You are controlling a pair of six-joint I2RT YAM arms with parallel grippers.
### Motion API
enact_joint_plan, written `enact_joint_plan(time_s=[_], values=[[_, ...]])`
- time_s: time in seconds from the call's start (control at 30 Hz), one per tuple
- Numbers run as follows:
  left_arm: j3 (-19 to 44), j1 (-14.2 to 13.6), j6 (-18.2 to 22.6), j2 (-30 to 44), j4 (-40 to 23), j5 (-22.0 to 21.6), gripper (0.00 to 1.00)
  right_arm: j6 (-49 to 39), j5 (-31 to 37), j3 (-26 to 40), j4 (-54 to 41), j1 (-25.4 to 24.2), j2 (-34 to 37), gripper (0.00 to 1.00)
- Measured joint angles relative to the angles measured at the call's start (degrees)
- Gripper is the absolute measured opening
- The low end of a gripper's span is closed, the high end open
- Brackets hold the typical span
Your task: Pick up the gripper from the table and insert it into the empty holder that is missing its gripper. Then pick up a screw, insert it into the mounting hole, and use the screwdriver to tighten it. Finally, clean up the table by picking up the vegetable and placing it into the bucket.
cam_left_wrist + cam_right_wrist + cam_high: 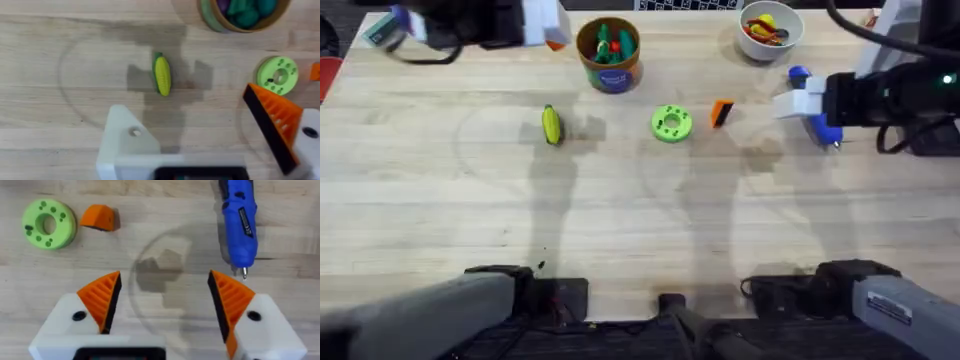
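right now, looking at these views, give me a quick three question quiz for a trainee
1. True or false: the small orange plastic wedge lies beside the round green disc with holes.
2. Which is nearest the blue pen-shaped screwdriver? A) yellow toy vegetable B) right gripper C) brown cylindrical bucket
3. Fill in: the left gripper has one white finger mount missing its orange ____.

Key: 1 true; 2 B; 3 pad.
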Motion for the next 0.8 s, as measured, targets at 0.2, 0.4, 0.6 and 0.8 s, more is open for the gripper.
enact_joint_plan(time_s=[0.2,0.4,0.6,0.8], values=[[-1.25,0.0,0.24,-10.18,-0.2,0.0,0.985,0.0,0.0,0.0,-3.75,-0.02,0.0,0.991],[-1.48,0.0,1.8,-15.22,0.57,0.0,0.985,0.0,0.0,0.0,-8.73,0.0,-0.01,0.991],[-1.66,0.0,4.01,-19.09,-5.09,-1.39,0.985,0.0,0.0,0.0,-13.76,0.0,-0.02,0.991],[-1.92,0.0,8.57,-19.55,-4.42,-5.1,0.985,0.0,0.0,0.0,-17.47,-0.01,-0.02,0.991]])
